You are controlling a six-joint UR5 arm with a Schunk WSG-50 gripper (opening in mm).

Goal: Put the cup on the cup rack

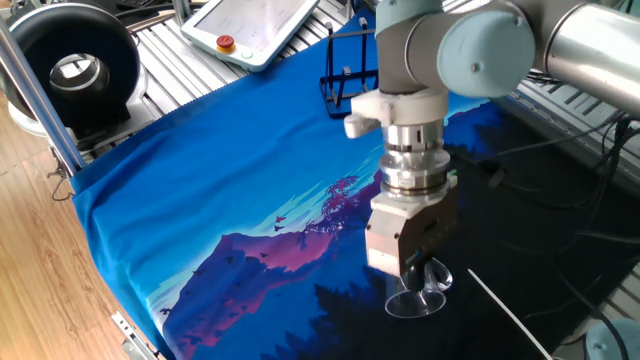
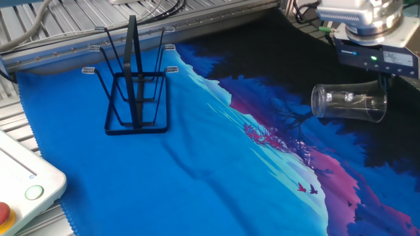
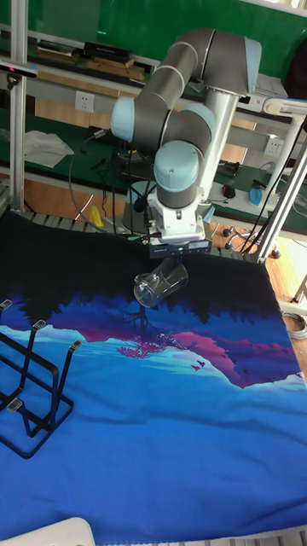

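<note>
Cup (image 2: 348, 103) sideways; gripper (image 1: 418, 272) hides it partly.

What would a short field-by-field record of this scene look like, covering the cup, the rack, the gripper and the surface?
cup: clear glass cup, lying on its side, mouth away from the rack
cup rack: black wire cup rack, upright on the blue part of the cloth, pegs bare
gripper: gripper at the mouth end of the cup; how the jaws stand cannot be told
surface: printed cloth, blue and dark mountain scene
cup to rack: well apart, not touching
task state: cup not yet on the rack
</note>
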